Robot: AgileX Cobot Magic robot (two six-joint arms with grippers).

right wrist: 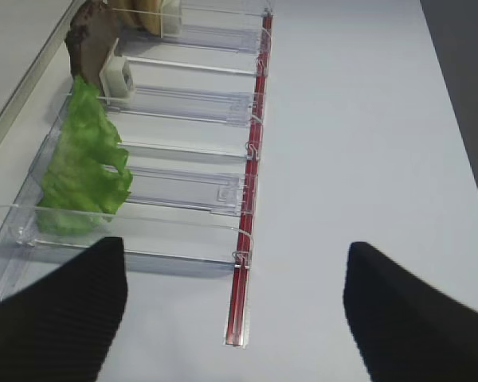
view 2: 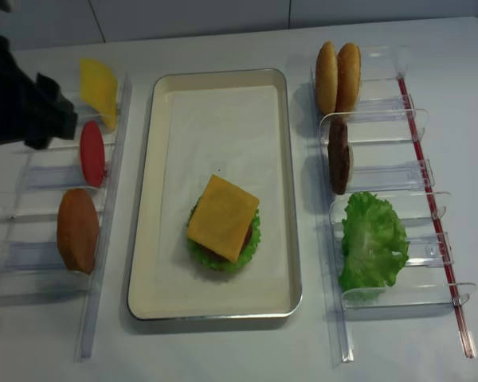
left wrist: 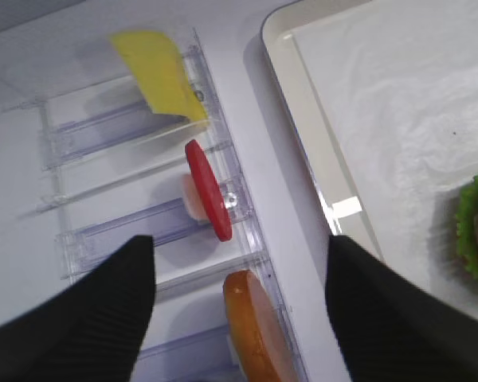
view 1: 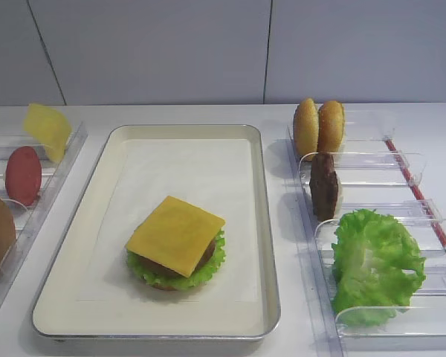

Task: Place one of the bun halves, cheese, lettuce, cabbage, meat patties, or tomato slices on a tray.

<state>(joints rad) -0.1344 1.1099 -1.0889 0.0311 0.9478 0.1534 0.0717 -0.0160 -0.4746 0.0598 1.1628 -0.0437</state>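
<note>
On the cream rectangular tray with white paper lining [view 1: 262,223], toward its near end, sits a stack: thin square yellow cheese slice [view 1: 176,234] lying flat on top, corners pointing diamond-wise, over a dark patty [view 1: 207,255] and ruffled green lettuce [view 1: 180,279]. Left black gripper [left wrist: 239,302] hovers spread wide over the clear plastic left rack [left wrist: 127,187], holding nothing, with a red oval tomato slice [left wrist: 207,189] standing on edge in the rack below. Right black gripper [right wrist: 235,314] is also spread, empty, beside the right rack [right wrist: 183,103].
</note>
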